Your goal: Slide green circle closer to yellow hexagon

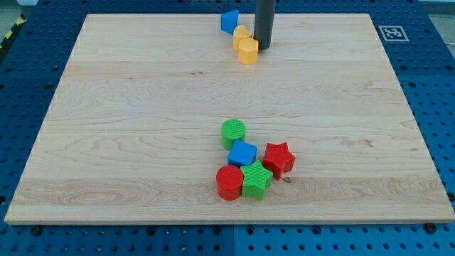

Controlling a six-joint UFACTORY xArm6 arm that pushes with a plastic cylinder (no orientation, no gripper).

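The green circle [233, 131] lies below the board's middle, at the top of a cluster of blocks. The yellow hexagon [248, 50] lies near the view's top centre, touching a second yellow block [242, 33] just above it. My tip [264, 47] stands right beside the yellow hexagon, on its right side. The green circle is far below the tip.
A blue block [229, 20] lies at the top edge, left of the rod. Below the green circle sit a blue block [242, 153], a red star [279, 158], a green star [256, 180] and a red circle [229, 182]. The wooden board [106, 142] rests on a blue pegboard.
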